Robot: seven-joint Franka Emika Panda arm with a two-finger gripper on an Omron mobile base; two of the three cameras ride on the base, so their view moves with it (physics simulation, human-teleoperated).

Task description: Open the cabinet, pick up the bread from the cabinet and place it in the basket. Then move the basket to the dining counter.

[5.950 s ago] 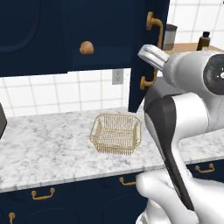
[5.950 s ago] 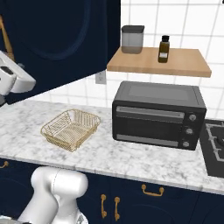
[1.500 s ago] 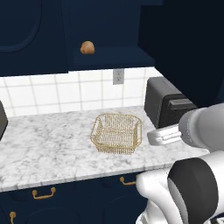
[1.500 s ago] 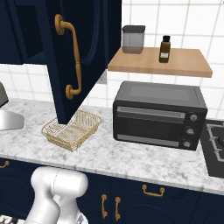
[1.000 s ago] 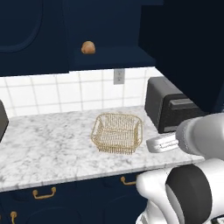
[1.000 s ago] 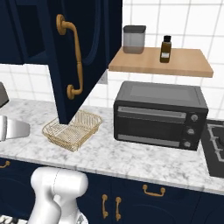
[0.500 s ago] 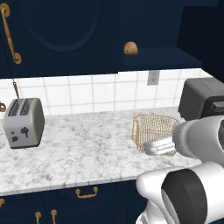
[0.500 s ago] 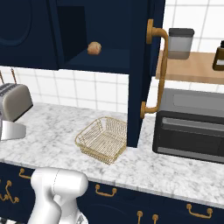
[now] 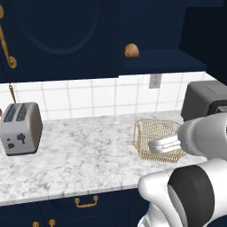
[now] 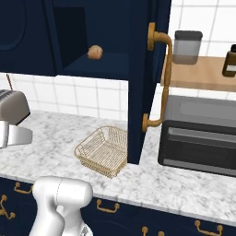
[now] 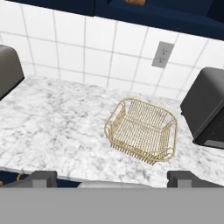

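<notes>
The cabinet [image 9: 150, 31] stands open, its door [image 10: 140, 83] swung out edge-on with a long brass handle. On its shelf lies the bread [image 9: 131, 50] [image 10: 95, 52], a small golden-brown roll, just visible at the top edge of the hand view [image 11: 134, 2]. Below it, the empty golden wire basket [image 9: 157, 139] [image 10: 103, 150] [image 11: 142, 131] rests on the marble worktop. My gripper [image 9: 160, 145] [image 11: 112, 180] hangs low at the worktop's front edge, on the near side of the basket and well below the bread. It is open, its finger tips far apart with nothing between them.
A silver toaster [image 9: 20, 128] [image 10: 11, 106] stands on the worktop to the left. A dark toaster oven [image 10: 200, 133] [image 9: 206, 99] sits right of the basket, behind the open door. A wooden shelf [image 10: 207, 73] holds a jar and a bottle. Brass-handled drawers run below.
The base has driven left, so the whole scene has slid right in both base views and the toaster has come into view. The gripper has come down from the cabinet's height and is open.
</notes>
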